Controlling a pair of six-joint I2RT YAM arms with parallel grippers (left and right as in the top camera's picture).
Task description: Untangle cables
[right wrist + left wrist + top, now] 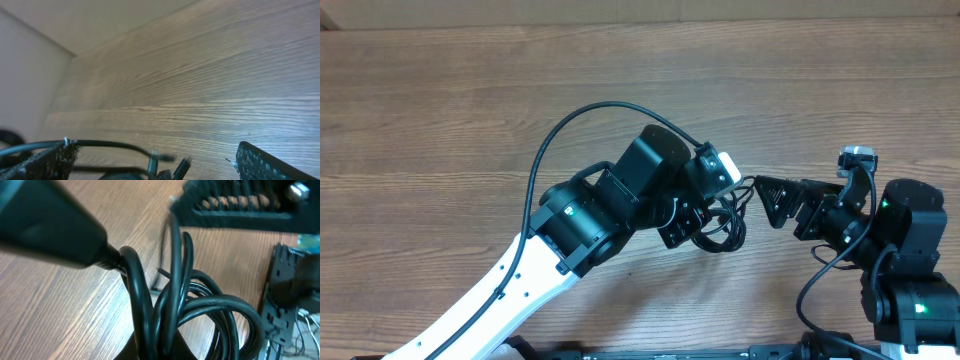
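Note:
The cables are a small bundle of thin black loops hanging above the middle of the wooden table. My left gripper is shut on them. In the left wrist view several strands of the cables run down into the shut jaws of the left gripper, and a thick black plug body sits at the upper left. My right gripper stands open just right of the bundle, pointing at it. In the right wrist view, a cable strand and small plug ends lie between the wide-apart fingers of the right gripper.
The left arm's own thicker black cable arcs over the table behind the arm. The right arm's base stands at the right front edge. A pale wall borders the table's far side in the right wrist view.

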